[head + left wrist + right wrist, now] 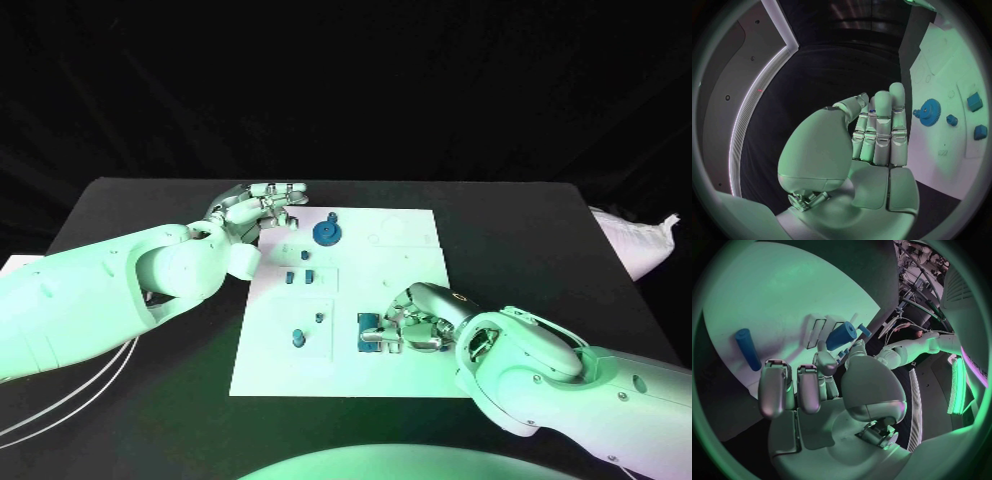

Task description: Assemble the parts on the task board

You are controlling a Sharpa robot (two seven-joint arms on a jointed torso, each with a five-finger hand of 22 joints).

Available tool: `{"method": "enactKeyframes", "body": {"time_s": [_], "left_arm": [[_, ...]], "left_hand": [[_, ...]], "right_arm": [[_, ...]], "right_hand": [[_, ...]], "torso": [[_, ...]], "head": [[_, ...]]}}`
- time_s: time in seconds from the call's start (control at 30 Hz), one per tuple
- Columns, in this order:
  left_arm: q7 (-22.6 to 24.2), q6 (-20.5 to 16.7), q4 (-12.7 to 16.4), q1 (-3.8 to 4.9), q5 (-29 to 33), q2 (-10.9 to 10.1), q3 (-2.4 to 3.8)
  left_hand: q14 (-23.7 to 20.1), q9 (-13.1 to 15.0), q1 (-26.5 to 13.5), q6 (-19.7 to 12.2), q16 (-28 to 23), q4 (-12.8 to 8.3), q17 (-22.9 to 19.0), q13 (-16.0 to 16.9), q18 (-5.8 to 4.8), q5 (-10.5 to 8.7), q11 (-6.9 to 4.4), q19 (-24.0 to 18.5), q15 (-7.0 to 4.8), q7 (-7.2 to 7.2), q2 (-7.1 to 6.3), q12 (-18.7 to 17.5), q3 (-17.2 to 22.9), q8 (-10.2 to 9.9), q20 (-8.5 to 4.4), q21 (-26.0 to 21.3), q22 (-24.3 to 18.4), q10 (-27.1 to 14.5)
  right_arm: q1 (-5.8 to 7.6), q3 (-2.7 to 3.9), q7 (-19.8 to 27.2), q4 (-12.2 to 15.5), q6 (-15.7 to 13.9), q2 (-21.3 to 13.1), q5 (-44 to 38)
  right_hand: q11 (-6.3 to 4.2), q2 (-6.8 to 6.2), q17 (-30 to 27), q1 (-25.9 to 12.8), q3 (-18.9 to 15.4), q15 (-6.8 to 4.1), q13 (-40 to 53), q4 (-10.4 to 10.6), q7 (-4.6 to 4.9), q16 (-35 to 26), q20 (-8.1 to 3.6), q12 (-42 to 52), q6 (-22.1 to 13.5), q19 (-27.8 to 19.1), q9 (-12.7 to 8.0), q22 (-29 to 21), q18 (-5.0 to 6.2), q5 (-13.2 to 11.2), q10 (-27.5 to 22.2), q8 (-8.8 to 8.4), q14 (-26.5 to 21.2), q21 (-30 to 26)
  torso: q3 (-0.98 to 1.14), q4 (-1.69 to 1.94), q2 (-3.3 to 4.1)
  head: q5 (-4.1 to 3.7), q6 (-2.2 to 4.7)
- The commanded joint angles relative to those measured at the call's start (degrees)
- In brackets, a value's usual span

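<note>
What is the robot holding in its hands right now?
The right hand is over the task board by a blue part; whether its fingers grip it cannot be told. The left hand holds nothing.

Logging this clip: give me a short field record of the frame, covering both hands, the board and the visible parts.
surface: black table
task board: white plate, mid-table
left hand: at the board's far left corner, fingers together, holds nothing visible
right hand: over the board's near right part, fingers curled by a blue cylinder; grip unclear
gear: blue, on the board near the left hand
other parts: small blue pieces on the board's left half
</note>
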Motion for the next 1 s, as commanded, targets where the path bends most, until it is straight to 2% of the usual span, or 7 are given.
{"method": "enactKeyframes", "body": {"time_s": [0.03, 0.17, 0.23, 0.4, 0.5, 0.8, 1.0], "left_arm": [[0.09, 1.15, 0.08, 0.02, -0.15, 0.03, 0.03], [0.06, 1.19, 0.11, 0.02, -0.15, -0.04, 0.03], [0.04, 1.19, 0.13, 0.02, -0.15, -0.07, 0.03], [0.05, 1.17, 0.16, 0.02, -0.22, -0.18, 0.03], [0.05, 1.19, 0.18, 0.02, -0.24, -0.17, 0.03], [0.05, 1.26, 0.14, 0.01, -0.26, -0.05, 0.03], [0.03, 1.22, 0.14, 0.01, -0.27, -0.14, 0.03]], "left_hand": [[-0.31, -0.08, 0.24, -0.35, -0.19, -0.41, -0.07, 0.05, 0.59, -0.13, -0.03, -0.33, -0.06, 0.07, 0.11, 0.33, -0.03, 0.32, 0.23, -0.40, -0.09, -0.48], [-0.31, -0.08, 0.24, -0.35, -0.19, -0.41, -0.07, 0.05, 0.59, -0.13, -0.03, -0.33, -0.06, 0.07, 0.11, 0.33, -0.03, 0.32, 0.23, -0.40, -0.09, -0.48], [-0.31, -0.08, 0.24, -0.35, -0.19, -0.41, -0.07, 0.05, 0.59, -0.13, -0.03, -0.33, -0.06, 0.07, 0.11, 0.33, -0.03, 0.32, 0.23, -0.40, -0.09, -0.48], [-0.31, -0.08, 0.24, -0.35, -0.19, -0.41, -0.07, 0.05, 0.59, -0.13, -0.03, -0.33, -0.06, 0.07, 0.11, 0.33, -0.03, 0.32, 0.23, -0.40, -0.09, -0.48], [-0.31, -0.08, 0.24, -0.35, -0.19, -0.41, -0.07, 0.05, 0.59, -0.13, -0.03, -0.33, -0.06, 0.07, 0.11, 0.33, -0.03, 0.32, 0.23, -0.40, -0.09, -0.48], [-0.31, -0.08, 0.24, -0.35, -0.19, -0.41, -0.07, 0.05, 0.59, -0.13, -0.03, -0.33, -0.06, 0.07, 0.11, 0.33, -0.03, 0.32, 0.23, -0.40, -0.09, -0.48], [-0.31, -0.08, 0.24, -0.35, -0.19, -0.41, -0.07, 0.05, 0.59, -0.13, -0.03, -0.33, -0.06, 0.07, 0.11, 0.33, -0.03, 0.32, 0.23, -0.40, -0.09, -0.48]], "right_arm": [[-0.05, -0.01, 0.95, 0.25, -0.45, -0.14, -2.32], [-0.06, -0.01, 1.25, 0.59, 0.55, -0.41, -2.47], [-0.06, -0.01, 1.60, 0.77, 0.99, -0.55, -2.47], [-0.07, -0.01, 2.07, 1.02, 1.87, -0.72, -3.18], [-0.08, -0.01, 1.68, 0.74, 2.18, -0.42, -4.14], [-0.10, -0.12, 0.38, -0.58, 2.61, 1.11, -5.79], [-0.15, -0.16, 0.40, -0.64, 2.87, 1.13, -6.01]], "right_hand": [[-0.21, -0.02, 0.13, -0.29, -0.08, -0.11, 0.06, -0.08, -0.07, -0.30, -0.03, -0.14, -0.37, -0.27, 0.11, 0.16, -0.81, -0.10, -0.28, -0.21, 3.37, -0.11], [-0.45, 1.17, 0.47, 3.53, 1.70, -0.26, 0.64, -0.69, -0.37, -0.16, -0.06, 0.34, 0.41, -0.05, 0.79, 0.75, -0.90, 1.68, 0.45, 0.49, 3.48, 0.20], [-0.57, 1.23, 0.58, 4.81, 1.84, -0.36, 0.82, -0.92, -0.49, -0.11, -0.12, 0.47, 0.66, 0.03, 1.03, 0.96, -0.94, 2.29, 0.66, 0.73, 3.51, 0.30], [-0.78, 1.08, 0.84, 10.56, 2.72, -0.56, 1.09, -3.41, -0.71, -0.02, -0.30, 0.47, 1.07, 0.14, 1.62, 1.34, -1.00, 3.13, 0.99, 1.20, 3.57, 0.48], [-0.90, 1.86, 1.10, 13.65, 3.80, -0.66, 1.12, -5.05, -0.79, 0.10, -0.38, 0.39, 1.36, 0.25, 1.93, 1.65, -1.06, 2.60, 1.14, 1.51, 3.62, 0.64], [-1.08, 2.80, 1.29, 15.82, 4.79, -0.78, 1.49, -6.36, -1.00, 0.18, -0.45, 0.68, 1.84, 0.29, 2.34, 1.79, -1.08, 1.73, 1.48, 1.96, 3.65, 0.70], [-1.12, 2.79, 1.27, 16.14, 4.89, -0.80, 1.50, -6.62, -1.02, 0.17, -0.47, 0.64, 1.83, 0.28, 2.41, 1.79, -1.08, 1.93, 1.51, 2.01, 3.65, 0.70]], "torso": [[0.01, -0.02, 0.01], [0.00, -0.02, 0.02], [0.00, 0.00, 0.04], [-0.01, -0.05, 0.00], [-0.05, -0.03, -0.04], [0.00, 0.16, -0.03], [-0.05, -0.04, -0.03]], "head": [[-0.01, -0.10], [0.04, -0.21], [0.05, -0.28], [0.11, -0.37], [0.04, -0.45], [-0.05, -0.56], [0.05, -0.63]]}}
